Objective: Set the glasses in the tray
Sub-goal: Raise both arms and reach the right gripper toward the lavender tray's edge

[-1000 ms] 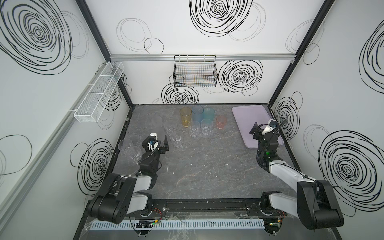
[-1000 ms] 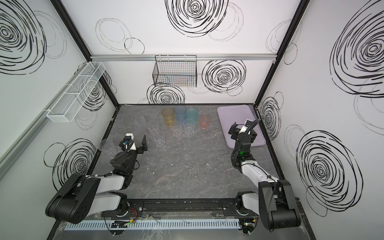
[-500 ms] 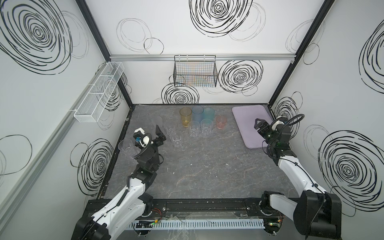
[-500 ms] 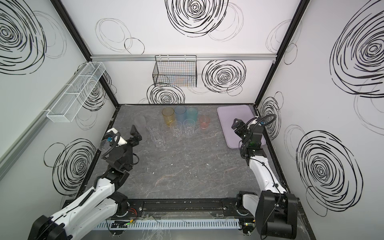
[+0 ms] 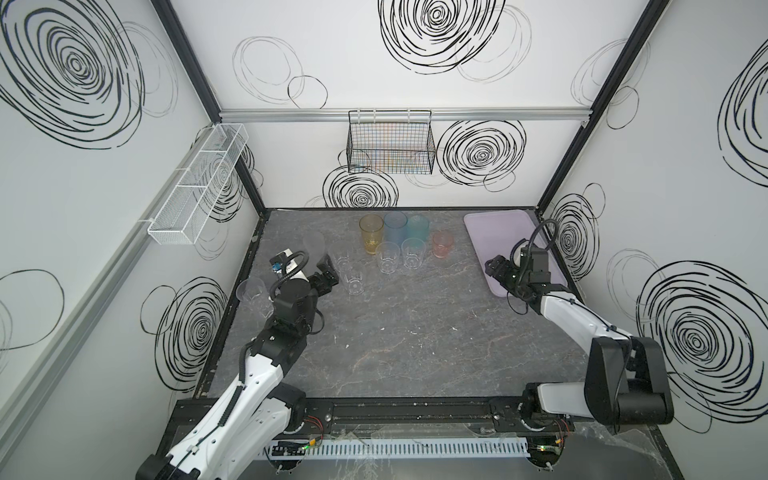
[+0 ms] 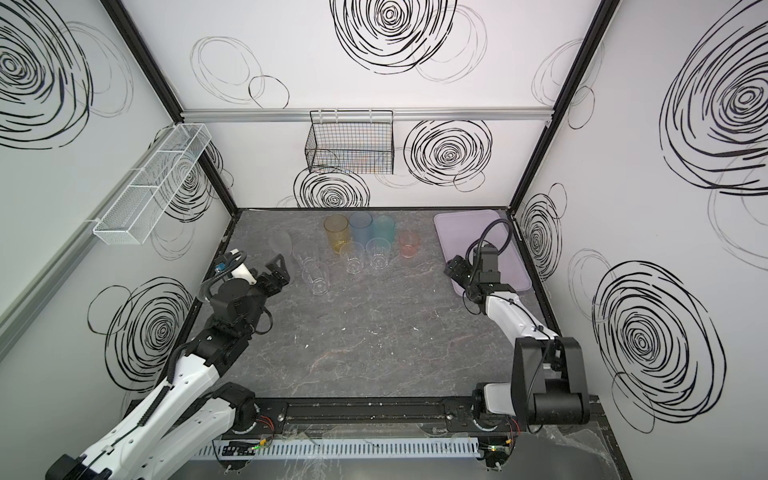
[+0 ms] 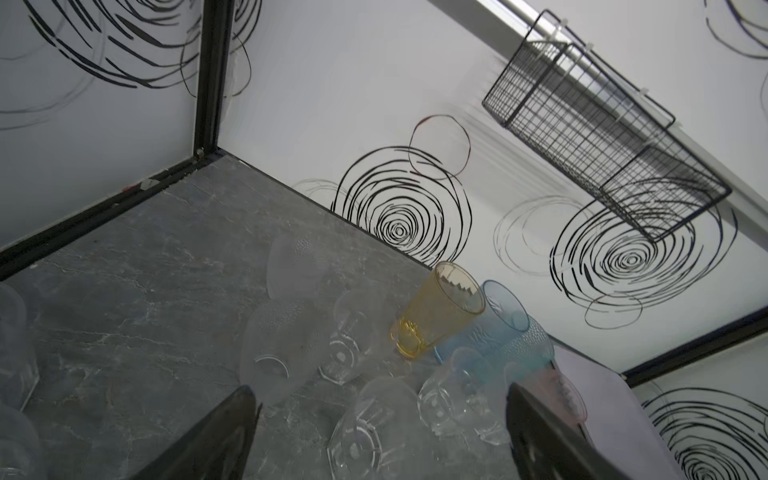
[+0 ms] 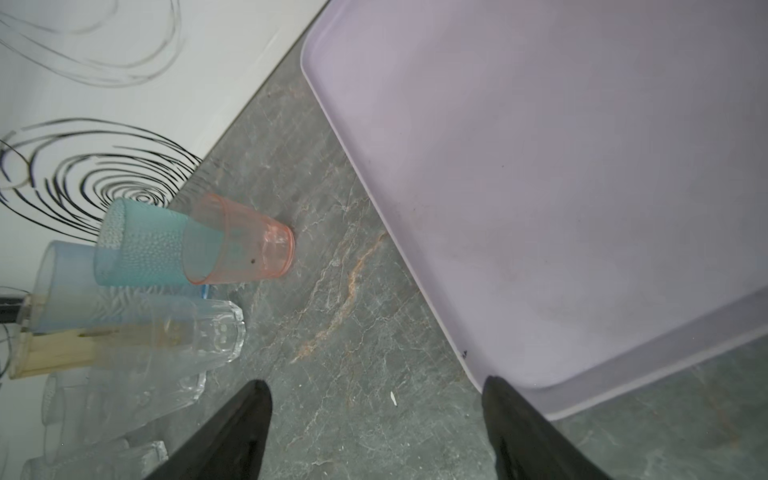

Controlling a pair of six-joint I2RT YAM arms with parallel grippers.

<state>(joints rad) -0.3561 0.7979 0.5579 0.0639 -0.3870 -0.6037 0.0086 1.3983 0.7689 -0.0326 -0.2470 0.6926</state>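
The glasses stand in a group at the back middle of the table: amber [image 5: 371,234], blue [image 5: 395,226], teal [image 5: 417,227], a short pink one [image 5: 442,244] and several clear ones [image 5: 387,257]. More clear glasses [image 5: 251,293] stand by the left wall. The lilac tray [image 5: 498,232] lies bare at the back right. My left gripper [image 5: 328,272] is open, just left of a clear glass [image 5: 356,280]; that glass [image 7: 374,419] shows ahead of the jaws. My right gripper [image 5: 496,268] is open over the table beside the tray's front left corner [image 8: 540,166], holding nothing.
A black wire basket [image 5: 390,149] hangs on the back wall above the glasses. A white mesh basket [image 5: 199,187] is fixed to the left wall. Bare grey table [image 5: 415,340] stretches across the front half.
My left arm has reached out. My left gripper has swung right toward the clear glasses. My right gripper has moved left off the tray to its front left corner and narrowed slightly.
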